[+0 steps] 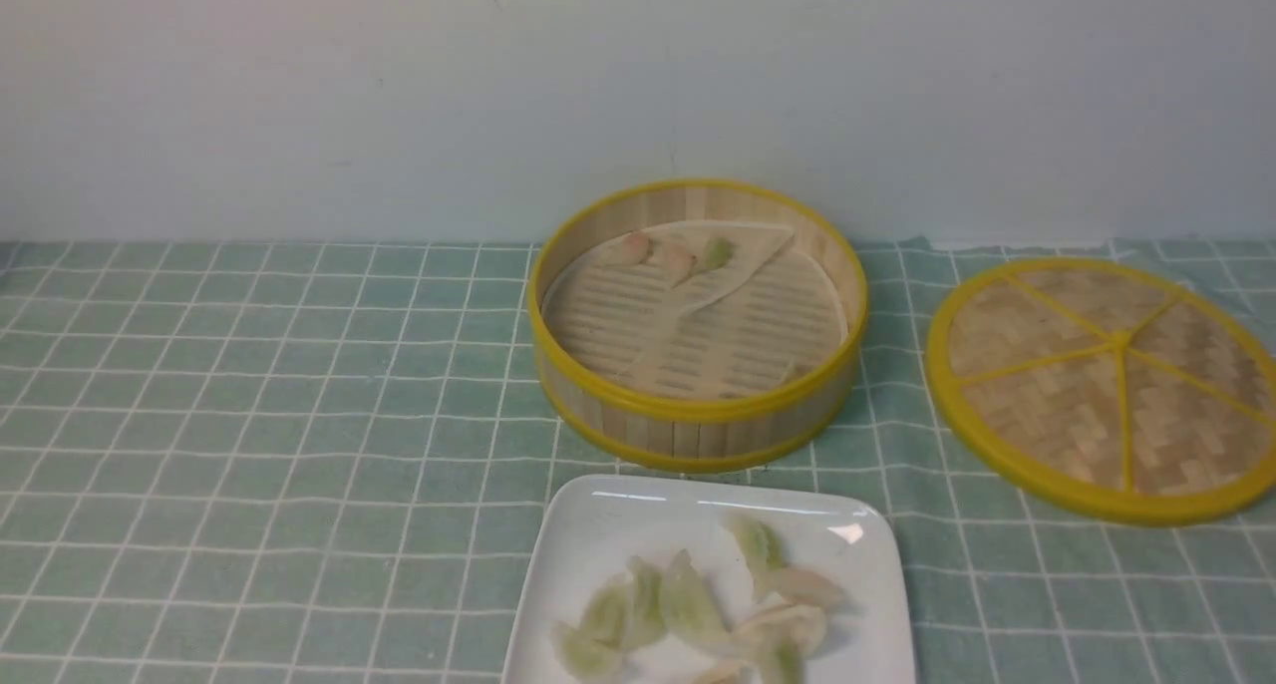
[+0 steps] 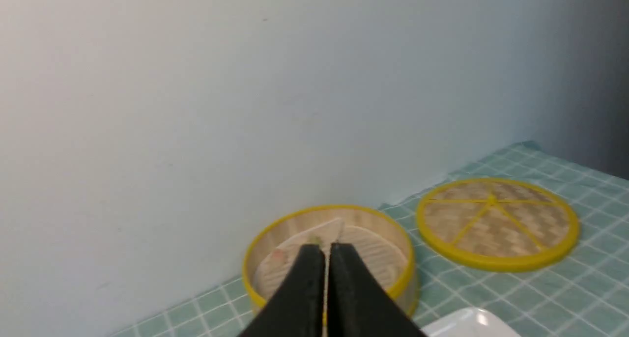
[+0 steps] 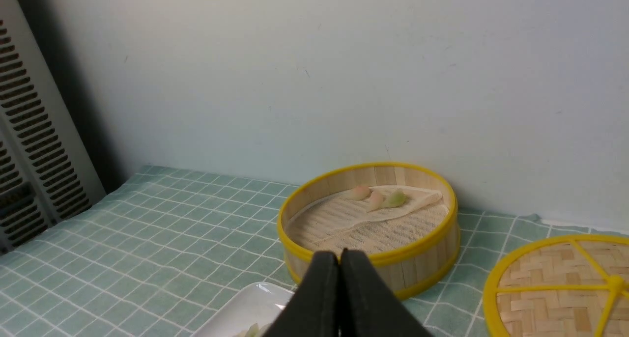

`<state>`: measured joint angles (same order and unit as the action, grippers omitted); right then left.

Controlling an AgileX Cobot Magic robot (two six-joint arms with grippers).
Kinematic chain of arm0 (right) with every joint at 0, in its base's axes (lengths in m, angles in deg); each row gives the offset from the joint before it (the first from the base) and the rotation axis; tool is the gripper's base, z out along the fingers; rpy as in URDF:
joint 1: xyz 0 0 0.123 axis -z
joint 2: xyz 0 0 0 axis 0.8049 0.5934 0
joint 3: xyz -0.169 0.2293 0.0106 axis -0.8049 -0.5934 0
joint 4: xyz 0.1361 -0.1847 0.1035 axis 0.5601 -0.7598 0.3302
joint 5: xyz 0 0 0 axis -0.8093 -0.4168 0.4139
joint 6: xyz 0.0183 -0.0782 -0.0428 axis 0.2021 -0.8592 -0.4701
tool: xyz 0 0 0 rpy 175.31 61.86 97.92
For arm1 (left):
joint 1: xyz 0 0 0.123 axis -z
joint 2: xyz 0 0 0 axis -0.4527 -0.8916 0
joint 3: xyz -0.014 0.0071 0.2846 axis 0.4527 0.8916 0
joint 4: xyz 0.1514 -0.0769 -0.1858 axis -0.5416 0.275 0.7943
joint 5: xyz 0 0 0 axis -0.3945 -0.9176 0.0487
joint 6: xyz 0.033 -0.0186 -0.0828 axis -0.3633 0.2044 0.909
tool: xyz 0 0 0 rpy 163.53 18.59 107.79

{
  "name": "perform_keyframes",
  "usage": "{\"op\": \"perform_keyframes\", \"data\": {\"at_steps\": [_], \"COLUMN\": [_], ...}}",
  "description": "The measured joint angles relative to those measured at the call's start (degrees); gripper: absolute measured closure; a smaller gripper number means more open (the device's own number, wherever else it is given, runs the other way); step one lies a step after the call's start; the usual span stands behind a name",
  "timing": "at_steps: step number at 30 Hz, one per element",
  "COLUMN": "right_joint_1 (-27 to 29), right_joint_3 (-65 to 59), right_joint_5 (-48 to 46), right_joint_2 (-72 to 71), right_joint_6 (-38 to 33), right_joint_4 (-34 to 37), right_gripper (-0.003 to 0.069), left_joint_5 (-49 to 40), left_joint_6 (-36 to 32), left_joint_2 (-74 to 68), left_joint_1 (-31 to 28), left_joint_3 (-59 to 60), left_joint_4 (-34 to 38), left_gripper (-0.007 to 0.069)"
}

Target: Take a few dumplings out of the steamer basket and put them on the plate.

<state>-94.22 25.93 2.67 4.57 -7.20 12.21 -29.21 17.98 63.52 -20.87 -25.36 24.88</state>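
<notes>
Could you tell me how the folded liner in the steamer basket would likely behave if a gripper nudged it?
The liner looks thin and already folded over, so it is probably floppy and would bunch. Three dumplings rest on it, so they would likely shift too.

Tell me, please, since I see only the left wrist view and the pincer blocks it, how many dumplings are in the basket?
Observer: Three dumplings lie in a row at the far side of the basket, two pinkish and one green, on the folded liner.
Operator: Thank you. Is anything served yet? I see only a white corner.
Observer: Yes, several more lie on the plate, bunched toward its near edge.
</notes>
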Motion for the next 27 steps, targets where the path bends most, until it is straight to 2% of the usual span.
{"op": "perform_keyframes", "data": {"at_steps": [1,4,5,6,8,12,16,21,27], "right_joint_1": [0.0,0.0,0.0,0.0,0.0,0.0,0.0,0.0,0.0], "right_joint_3": [0.0,0.0,0.0,0.0,0.0,0.0,0.0,0.0,0.0], "right_joint_5": [0.0,0.0,0.0,-0.1,-0.1,-0.1,-0.1,-0.2,-0.3], "right_joint_2": [0.0,0.0,0.0,0.0,0.0,0.0,0.0,0.0,0.0], "right_joint_6": [0.0,0.0,0.0,0.0,0.0,0.0,0.0,0.0,0.0], "right_joint_4": [0.0,0.0,0.0,0.0,0.0,0.0,0.0,0.0,0.0], "right_gripper": [0.0673,0.0673,0.0673,0.0673,0.0673,0.0673,0.0673,0.0673,0.0673], "left_joint_5": [0.5,8.1,8.6,10.9,13.1,14.9,15.4,15.7,19.8], "left_joint_6": [0.7,8.8,9.3,13.9,18.1,22.4,23.2,24.1,24.4], "left_joint_2": [0.0,2.8,3.1,5.8,8.5,13.2,16.1,16.2,16.2], "left_joint_1": [0.0,0.0,0.0,0.0,0.0,0.0,-1.5,-4.3,-4.4], "left_joint_3": [0.8,10.4,11.1,17.0,23.2,34.2,43.0,46.9,48.2], "left_joint_4": [-0.5,-11.7,-13.1,-18.2,-23.7,-31.2,-32.5,-31.8,-28.9], "left_gripper": [0.0631,0.0631,0.0631,0.0631,0.0631,0.0631,0.0631,0.0631,0.0631]}}
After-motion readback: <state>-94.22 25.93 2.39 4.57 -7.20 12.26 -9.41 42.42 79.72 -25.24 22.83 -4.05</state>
